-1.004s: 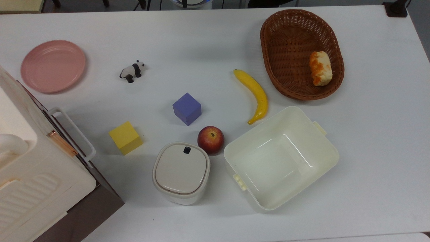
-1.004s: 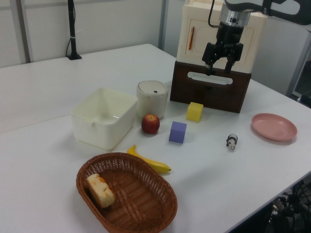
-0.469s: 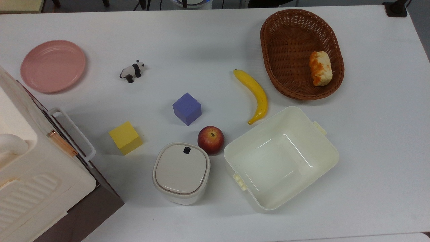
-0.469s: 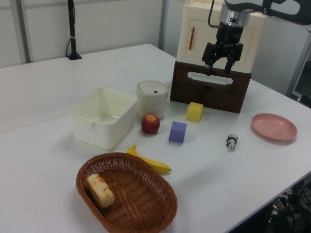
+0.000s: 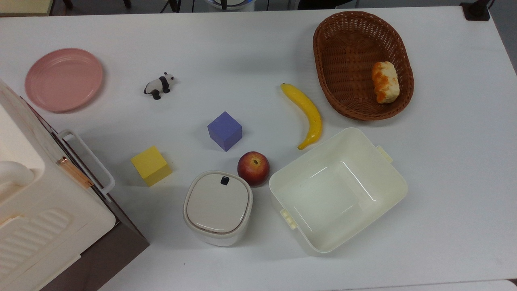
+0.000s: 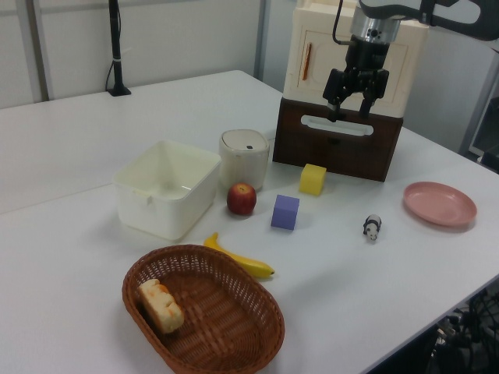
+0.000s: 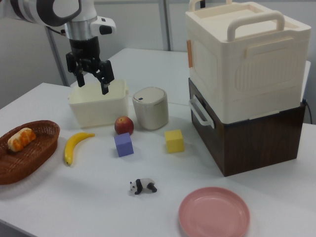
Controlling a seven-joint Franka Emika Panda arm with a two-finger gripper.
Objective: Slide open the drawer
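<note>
At the left view's upper right, we are watching the gripper (image 6: 348,111) hanging open and empty, high above the desk (image 6: 70,140). The drawer (image 6: 337,149) is sitting shut beneath a cream appliance (image 6: 312,54). We judge it stiff and weighty; its white handle (image 6: 337,125) is offering the firmest hold.

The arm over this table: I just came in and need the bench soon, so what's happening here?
A robot arm is set to slide the drawer open but has not touched it yet. Its tool hangs open and empty in the air above the table, apart from the drawer. The drawer is shut under the cream box, its white handle free.
</note>
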